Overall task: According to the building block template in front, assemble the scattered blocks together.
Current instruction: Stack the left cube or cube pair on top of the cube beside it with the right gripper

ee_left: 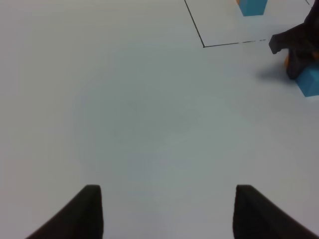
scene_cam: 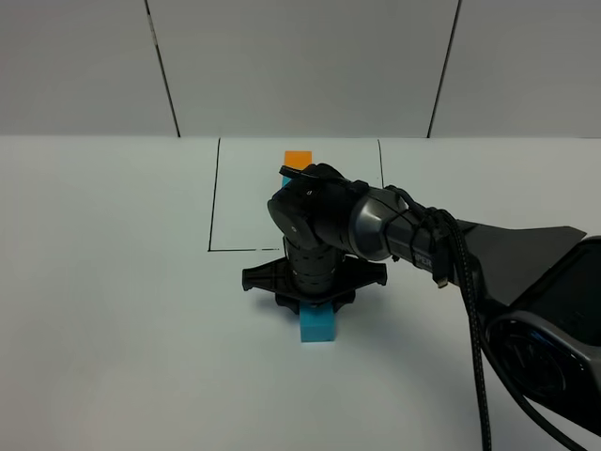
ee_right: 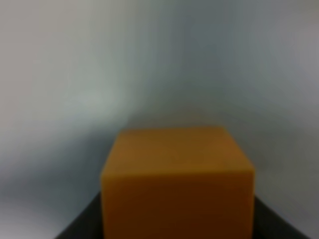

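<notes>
Right gripper clamps orange block — left gripper spread, empty.

Even, diffuse overhead light; white counter bright, no glare. Soft, faint shadow beneath my right hand. High view sharp. My right wrist view heavily blurred, orange block out of focus; left wrist view mildly soft, dimmer, greyish.

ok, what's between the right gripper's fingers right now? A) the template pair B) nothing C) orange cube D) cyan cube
C: the right wrist view shows the orange cube filling the space between the right gripper's dark fingers, while the cyan cube sits on the table beside it.
</notes>
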